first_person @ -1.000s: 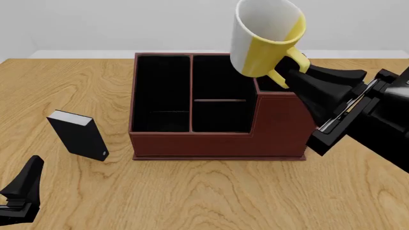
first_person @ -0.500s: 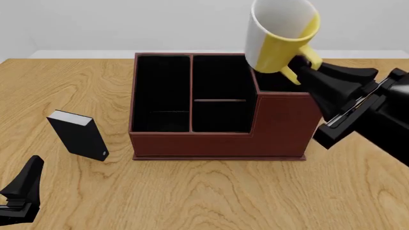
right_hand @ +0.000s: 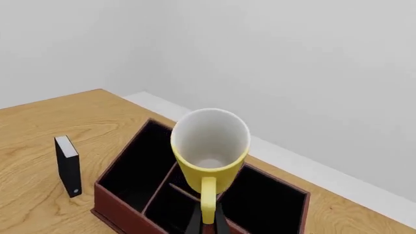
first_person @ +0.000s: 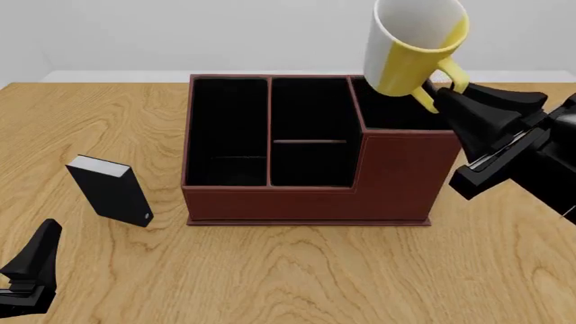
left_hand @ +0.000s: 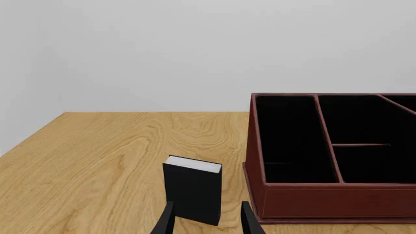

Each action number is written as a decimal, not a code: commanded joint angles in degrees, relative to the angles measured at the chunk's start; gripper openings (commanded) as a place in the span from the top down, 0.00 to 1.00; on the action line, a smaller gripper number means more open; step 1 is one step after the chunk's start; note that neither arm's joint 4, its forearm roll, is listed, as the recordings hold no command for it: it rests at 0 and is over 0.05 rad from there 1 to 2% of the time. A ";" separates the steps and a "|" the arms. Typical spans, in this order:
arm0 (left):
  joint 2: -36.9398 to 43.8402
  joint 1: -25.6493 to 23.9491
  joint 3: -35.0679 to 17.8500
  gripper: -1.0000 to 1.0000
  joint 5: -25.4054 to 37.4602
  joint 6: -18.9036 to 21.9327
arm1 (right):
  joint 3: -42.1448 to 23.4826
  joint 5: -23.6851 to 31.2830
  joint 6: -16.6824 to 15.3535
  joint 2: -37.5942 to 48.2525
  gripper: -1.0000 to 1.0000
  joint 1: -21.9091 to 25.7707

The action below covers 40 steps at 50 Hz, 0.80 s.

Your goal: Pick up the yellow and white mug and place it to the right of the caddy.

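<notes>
Right claw is pinching the yellow and white mug by its yellow loop handle, fingers pressed in on either side of it. In the right wrist view the two fingertips are sitting tight against the handle with no visible gap.

Mug is hanging in the air, well clear of the table, tilted with its open mouth facing up and toward the camera. White inside is showing, with yellow and white split on the outer wall. In the front view it is sitting over the back right corner of the caddy, above the taller corner section, not touching it. It is not yet on the table to the right of the caddy.

Caddy is sitting flat mid-table, reddish-brown outside, black inside, with dividers splitting it into compartments.

Small black block with a white top edge is standing upright on the table left of the caddy, near it but apart.

Left claw is sitting low at the near left edge in the front view, holding nothing. In the left wrist view its fingers are spread, with the block framed between them further out.
</notes>
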 commanded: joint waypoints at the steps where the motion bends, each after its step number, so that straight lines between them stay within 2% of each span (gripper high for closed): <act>1: 0.00 0.00 0.00 0.00 0.00 0.01 | 0.08 -0.10 0.40 -0.45 1.00 -1.95; 40: -0.01 0.00 0.00 0.00 -0.01 0.00 | -1.21 1.58 1.53 -1.38 1.00 -8.70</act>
